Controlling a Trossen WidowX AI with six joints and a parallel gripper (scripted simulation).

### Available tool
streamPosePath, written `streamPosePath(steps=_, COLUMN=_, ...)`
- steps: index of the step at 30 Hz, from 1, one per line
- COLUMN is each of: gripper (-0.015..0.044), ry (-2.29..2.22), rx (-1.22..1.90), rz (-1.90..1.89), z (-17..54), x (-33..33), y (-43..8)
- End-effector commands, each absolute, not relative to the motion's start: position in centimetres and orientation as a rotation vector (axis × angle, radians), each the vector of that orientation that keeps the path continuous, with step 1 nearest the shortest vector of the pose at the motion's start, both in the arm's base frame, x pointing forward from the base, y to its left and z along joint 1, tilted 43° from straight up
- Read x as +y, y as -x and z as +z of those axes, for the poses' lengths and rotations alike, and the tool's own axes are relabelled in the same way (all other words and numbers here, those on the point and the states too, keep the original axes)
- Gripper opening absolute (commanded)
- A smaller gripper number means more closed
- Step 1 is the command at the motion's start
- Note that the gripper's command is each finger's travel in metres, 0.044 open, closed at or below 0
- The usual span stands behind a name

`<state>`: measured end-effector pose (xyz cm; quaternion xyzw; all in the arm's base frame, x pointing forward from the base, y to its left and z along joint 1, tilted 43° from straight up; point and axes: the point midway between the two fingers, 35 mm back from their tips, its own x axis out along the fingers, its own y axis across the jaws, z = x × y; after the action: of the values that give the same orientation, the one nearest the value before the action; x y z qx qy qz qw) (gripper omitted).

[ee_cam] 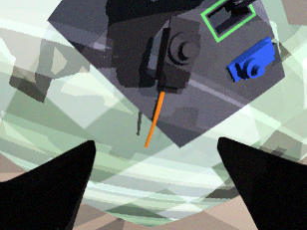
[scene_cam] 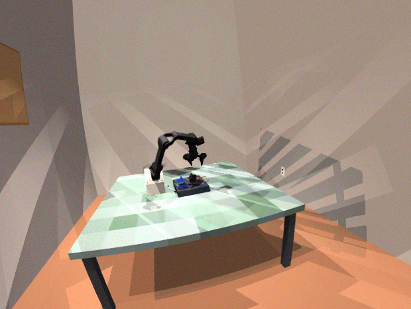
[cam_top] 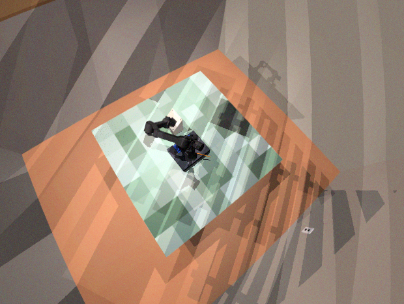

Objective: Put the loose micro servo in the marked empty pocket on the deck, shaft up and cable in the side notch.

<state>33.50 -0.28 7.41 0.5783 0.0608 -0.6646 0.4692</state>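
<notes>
Down below the open claw (cam_top: 193,141) (scene_cam: 196,164) (ee_cam: 156,143), dark servo (cam_top: 190,151) (scene_cam: 192,178) (ee_cam: 175,63).

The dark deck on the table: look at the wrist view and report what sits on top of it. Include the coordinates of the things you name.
A black servo (ee_cam: 183,54), a blue servo (ee_cam: 254,61) and a green-outlined pocket (ee_cam: 214,34). Dark parts partly cover the pocket, and the picture's edge cuts off the rest.

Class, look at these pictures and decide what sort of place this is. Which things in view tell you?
Probably a robotics workspace in a plain room: a robot arm on a white base block, a green-patterned table, and a wall outlet.
</notes>
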Motion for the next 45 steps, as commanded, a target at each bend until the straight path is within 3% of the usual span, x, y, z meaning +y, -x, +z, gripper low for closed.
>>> streamPosePath(steps=1, gripper=0.044, ry=-1.366, rx=0.017, rz=-1.742, z=6.0, x=-1.5, y=-31.8)
streamPosePath(steps=37, gripper=0.044, ry=-1.322, rx=-0.09, rz=-1.811, z=1.7, x=-5.3, y=-30.0)
streamPosePath(steps=45, gripper=0.023, ry=-1.322, rx=-0.09, rz=-1.811, z=1.7, x=-5.3, y=-30.0)
